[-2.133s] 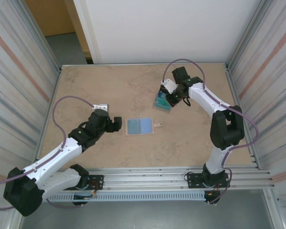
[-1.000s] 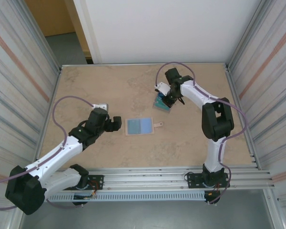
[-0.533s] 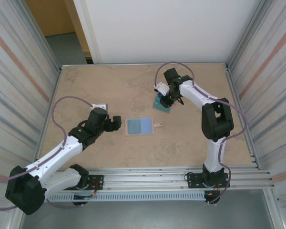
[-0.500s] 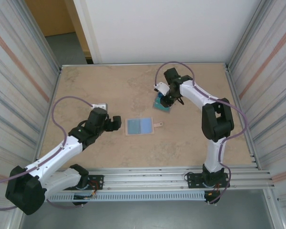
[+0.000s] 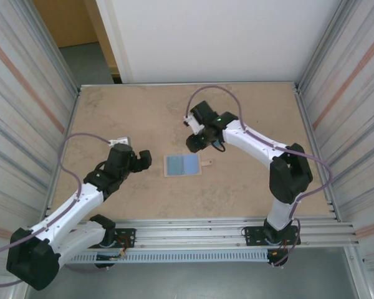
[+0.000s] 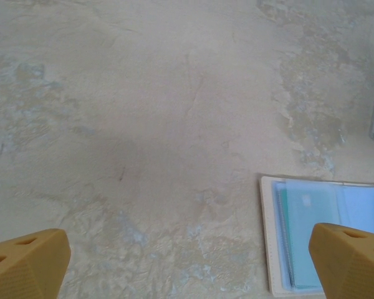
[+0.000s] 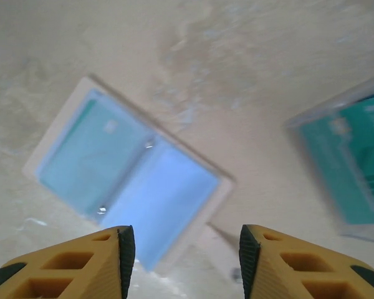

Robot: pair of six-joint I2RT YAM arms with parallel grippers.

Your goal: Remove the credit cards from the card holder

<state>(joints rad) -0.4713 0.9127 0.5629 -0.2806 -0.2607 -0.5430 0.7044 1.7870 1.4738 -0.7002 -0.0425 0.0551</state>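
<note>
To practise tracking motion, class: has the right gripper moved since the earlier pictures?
Yes. The right gripper has shifted left, closer to the card holder.

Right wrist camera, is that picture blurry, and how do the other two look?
Right wrist view: motion-blurred, the wallet soft and the clear box smeared. Left wrist view: table texture crisp, with a faint shadow mid-frame. Top view: evenly lit and sharp.

A mottled beige stone-look counter (image 5: 143,112) sits between ribbed metal side walls (image 5: 25,112) under even, soft light. A plain white wall (image 5: 218,37) rises behind it; at far left, a grey floor (image 5: 87,62) meets an orange-brown panel (image 5: 65,22). Aluminium rails (image 5: 193,240) edge the near side.
</note>
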